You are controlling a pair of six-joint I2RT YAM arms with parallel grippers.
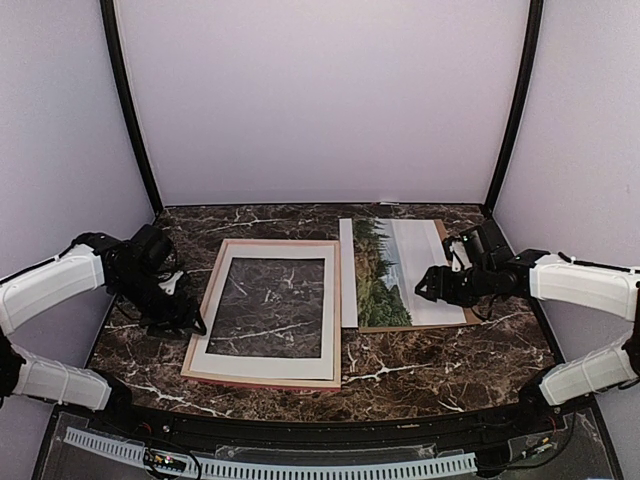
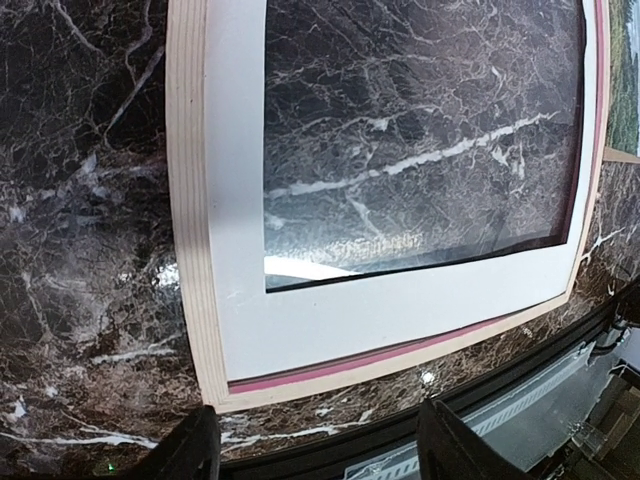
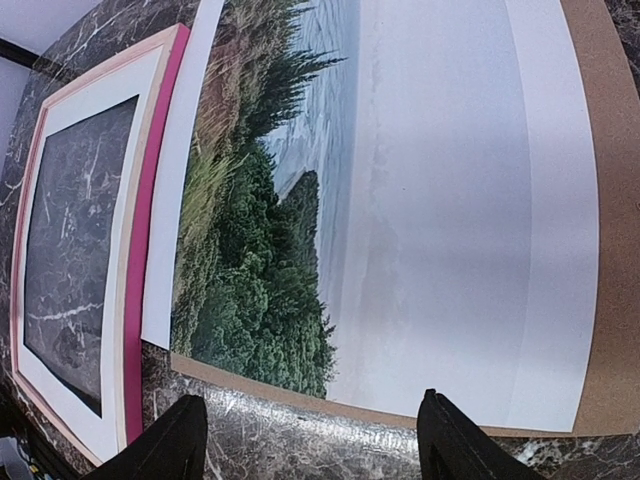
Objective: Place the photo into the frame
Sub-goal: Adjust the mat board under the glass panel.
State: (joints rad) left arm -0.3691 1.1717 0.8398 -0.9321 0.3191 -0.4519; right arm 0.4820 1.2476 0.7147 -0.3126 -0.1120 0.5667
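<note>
The photo (image 1: 400,270) lies face up on a brown backing board (image 1: 441,229), just right of the frame (image 1: 275,243), which holds a white mat (image 1: 270,356). The left gripper (image 1: 188,320) and right gripper (image 1: 427,285) hover empty, fingers apart. With the print's right edge lying on the board, a low pinch there could lift the board too, or crease the paper.

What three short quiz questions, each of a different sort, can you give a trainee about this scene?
1. True or false: the photo lies inside the frame.
2. What lies directly under the photo? A: the white mat. B: a brown board. C: the frame.
3. Fill in: the left hand and the right hand both hold nothing, and their jaws are ____.

Key: 1 false; 2 B; 3 open.
</note>
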